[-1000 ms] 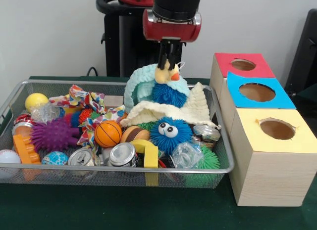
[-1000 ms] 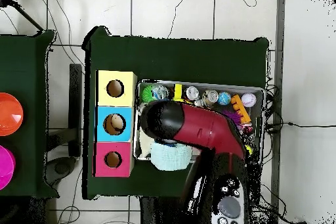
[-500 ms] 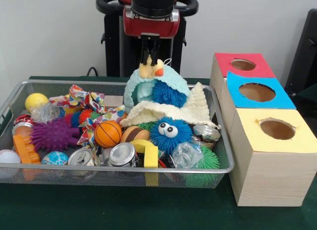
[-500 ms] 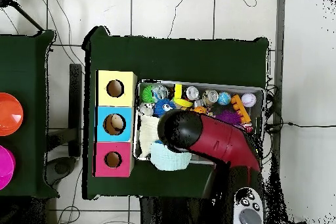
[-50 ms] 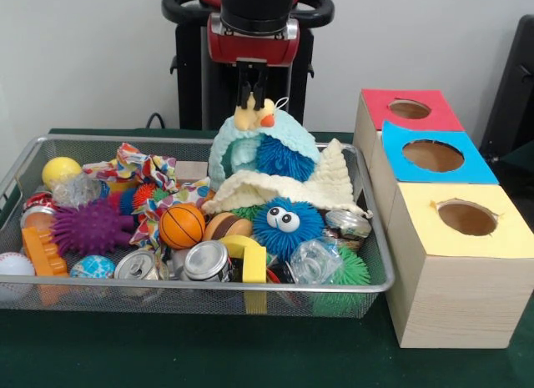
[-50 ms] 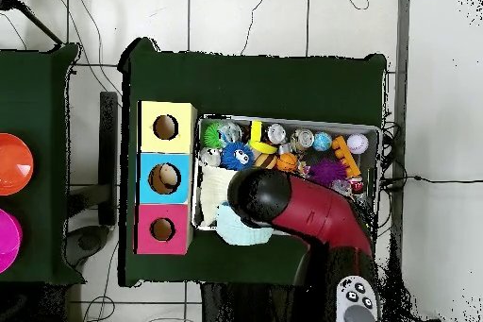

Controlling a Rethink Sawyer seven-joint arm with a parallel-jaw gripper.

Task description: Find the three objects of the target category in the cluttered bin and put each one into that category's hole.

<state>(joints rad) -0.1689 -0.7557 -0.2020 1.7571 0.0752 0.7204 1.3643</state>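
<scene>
A: Any labels or writing to read?

B: None that can be made out. The wire bin (image 5: pixel 367 238) holds the clutter, and beside it stands a wooden box with three holes: a yellow-topped hole (image 5: pixel 467 218), a blue-topped hole (image 5: pixel 433 156) and a red-topped hole (image 5: pixel 410 109). The cans in the bin, such as the silver can (image 5: pixel 205 260), show their tops and part of their sides.

A: Where is the arm relative to the bin?

B: In the front view the red and black arm (image 5: pixel 254 25) comes down over the bin's far edge, above the pale turquoise fuzzy cloth (image 5: pixel 234 150). The gripper (image 5: pixel 253 100) has its dark fingers closed on a small yellow duck (image 5: pixel 254 116) with an orange beak, and the duck sits just at the top of that cloth. From overhead the arm (image 6: pixel 302 212) covers the bin's side toward the robot base, so the duck is hidden there.

A: What else lies near the duck?

B: A dark blue spiky ball (image 5: pixel 282 159) nestles in the cloth right under it, a cream cloth (image 5: pixel 284 190) lies in front, and a blue fuzzy toy with eyes (image 5: pixel 286 224) sits nearer the bin's front edge. An orange basketball (image 5: pixel 181 226) and a purple spiky ball (image 5: pixel 90 227) lie farther left in the bin.

A: Anything changed from a second ago?

B: Yes. Then the gripper held the duck farther right, over the dark blue spiky ball; in the last half second hardly anything has moved, and the bin's contents look unchanged
</scene>
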